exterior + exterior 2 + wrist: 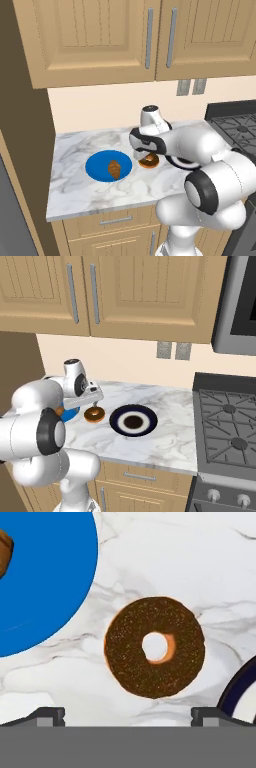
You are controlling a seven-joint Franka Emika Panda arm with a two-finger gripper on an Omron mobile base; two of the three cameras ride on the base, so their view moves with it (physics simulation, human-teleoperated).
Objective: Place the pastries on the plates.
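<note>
The croissant (114, 169) already lies on the blue plate (96, 166), so the step in hand, as I judge it, is picking up the doughnut (154, 647) and carrying it to the navy plate (133, 421). To do that well I should come straight down with my fingers spread wide as they are now, so the ring sits evenly between them, and close across its full width rather than pinching one edge; a lopsided bite would likely tip or spin it. A gentle squeeze ought to be enough for something this soft-looking, then a clear lift before I swing toward the navy plate.

In the hand view the doughnut lies flat on the marble counter (165, 557), just right of the frame's centre, with my two fingertips (47, 716) rising at the lower left and lower right corners, one to each side of it and lower in the frame. My gripper (128, 717) is open and holding nothing. The blue plate fills the upper left of that frame, and the navy plate's rim shows at the lower right edge. How high I hang above the doughnut is hard to judge; in the right base view I seem close over it.
</note>
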